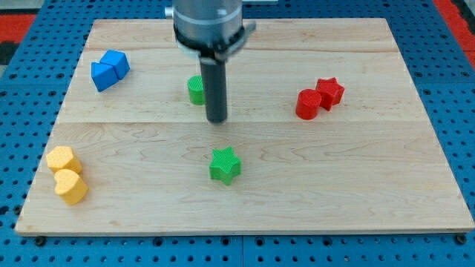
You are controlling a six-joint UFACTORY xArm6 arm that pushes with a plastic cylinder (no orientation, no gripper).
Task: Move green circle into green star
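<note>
Resting on a blue perforated base [22, 30], a pale wooden board [356, 170] of joined planks fills most of the view; red shows at the view's top corners, and nothing more of the room can be made out. No brand, label or writing is legible. Eight blocks lie on the board: two blue blocks [110, 70] touching at the view's upper left, two yellow blocks [67, 175] touching at the lower left, a red cylinder [307, 104] touching a red star [330, 92] at the right, and two green pieces. The green circle [196, 90] sits near the centre, partly hidden behind the rod; the green star [225, 165] lies apart from it, toward the view's bottom. My tip [216, 120] stands just beside the green circle, to its right and slightly below, between circle and star. The arm carries no pincer, only this rod, and holds nothing.
</note>
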